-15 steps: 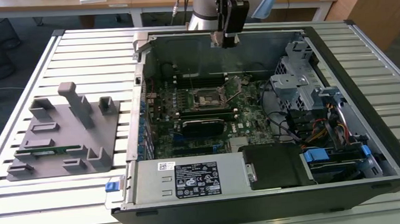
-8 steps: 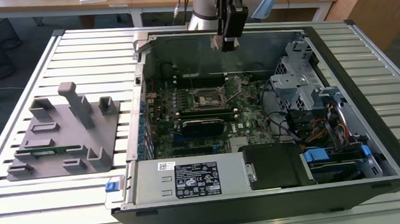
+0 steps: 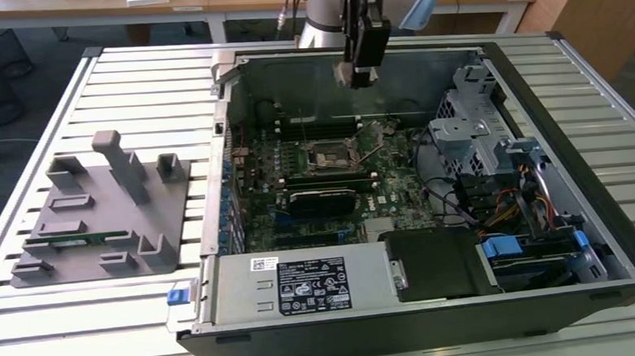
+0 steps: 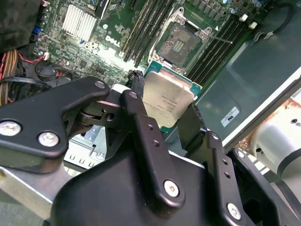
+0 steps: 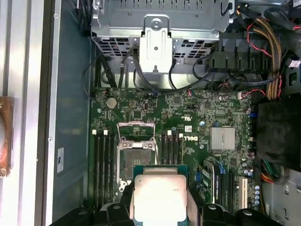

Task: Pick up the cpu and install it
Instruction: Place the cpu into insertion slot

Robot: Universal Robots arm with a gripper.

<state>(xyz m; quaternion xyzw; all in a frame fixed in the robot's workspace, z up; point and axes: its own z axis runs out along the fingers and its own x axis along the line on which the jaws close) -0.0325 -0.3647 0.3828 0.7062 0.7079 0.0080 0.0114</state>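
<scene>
Slatted metal desk (image 3: 127, 82) carries an open computer case (image 3: 421, 66) lying on its side, with a grey fixture plate (image 3: 102, 214) just beside it on the exterior view's left. Inside the case: motherboard (image 3: 394, 182) flat on the bottom, power supply (image 3: 301, 285) along the near edge, metal drive cage (image 3: 478, 129) on the exterior view's right. Arm comes down from the far side, and the hand (image 3: 358, 76) hangs over the case's far inner wall, well above the board. In both wrist views the hand (image 4: 164, 106) is clamped on the cpu (image 4: 169, 96): black fingers (image 4: 136, 101) press on two opposite edges, silvery lid faces the cameras and a thin pale-green rim shows around it. First wrist view has the cpu (image 5: 160, 195) held in the air between the fingers (image 5: 195, 202), apart from the board (image 5: 155, 110). The socket (image 5: 135, 155) sits between the memory slot banks, its contact area bare, near the cpu but not under it. The second wrist view shows the socket (image 4: 181, 44) just past the cpu's far edge. In the exterior view the socket (image 3: 328, 154) is mid-board, nearer the camera than the hand; the pale sliver at the fingertips there is probably the cpu, too small to confirm. A green memory stick (image 3: 76, 237) lies in a slot of the fixture plate.
</scene>
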